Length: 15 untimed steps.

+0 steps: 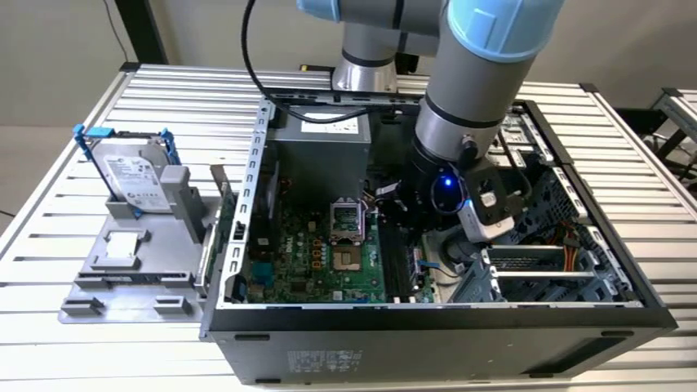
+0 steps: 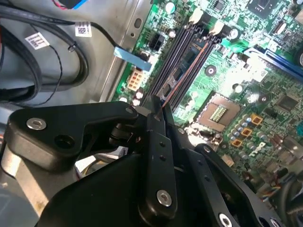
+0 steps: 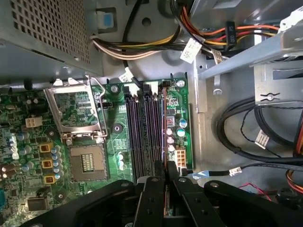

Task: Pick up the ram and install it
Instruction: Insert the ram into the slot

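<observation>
My gripper (image 1: 412,219) is down inside the open computer case (image 1: 234,245), over the green motherboard (image 1: 316,253). In both wrist views its black fingers (image 2: 156,111) (image 3: 164,172) are shut on the ram (image 2: 184,71) (image 3: 164,127). The ram is seen edge-on as a thin dark strip with a reddish edge. It runs lengthwise along the black memory slots (image 2: 177,56) (image 3: 142,127), in line with the slot nearest the white connector (image 3: 179,155). Whether it is seated in that slot I cannot tell.
A bare processor socket (image 3: 85,163) with its metal frame lies beside the slots. Bundled cables (image 3: 142,45) and black wires (image 2: 52,52) hang near the slots. A drive cage (image 1: 534,261) fills the case's right side in the exterior view. A silver hard drive (image 1: 136,175) stands in a grey holder outside on the left.
</observation>
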Tool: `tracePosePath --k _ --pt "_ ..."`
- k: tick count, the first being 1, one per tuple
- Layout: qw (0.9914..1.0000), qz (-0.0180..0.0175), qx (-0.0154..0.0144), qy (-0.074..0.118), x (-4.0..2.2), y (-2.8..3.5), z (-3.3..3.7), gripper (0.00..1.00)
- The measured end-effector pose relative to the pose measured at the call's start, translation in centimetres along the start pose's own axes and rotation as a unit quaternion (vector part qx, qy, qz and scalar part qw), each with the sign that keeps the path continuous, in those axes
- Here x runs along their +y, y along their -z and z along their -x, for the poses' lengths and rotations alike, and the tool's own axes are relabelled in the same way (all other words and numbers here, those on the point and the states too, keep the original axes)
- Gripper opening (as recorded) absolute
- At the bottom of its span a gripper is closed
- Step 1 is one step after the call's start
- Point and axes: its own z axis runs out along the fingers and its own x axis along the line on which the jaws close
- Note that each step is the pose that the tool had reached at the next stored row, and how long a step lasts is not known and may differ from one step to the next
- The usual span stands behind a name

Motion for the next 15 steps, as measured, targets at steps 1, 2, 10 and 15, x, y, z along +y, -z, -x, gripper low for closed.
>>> tracePosePath --k 1,2,10,15 --pt "1.00000 -0.0001 0.0009 0.000 -0.01 -0.15 0.01 0.00" --pt "1.00000 -0.0003 0.0022 0.001 -0.01 -0.28 0.04 0.00" --pt "0.99980 -0.0019 0.0134 0.015 -0.04 -0.67 0.29 0.00" --pt "0.99983 -0.0006 -0.0029 0.018 -0.03 -0.68 0.30 0.00"
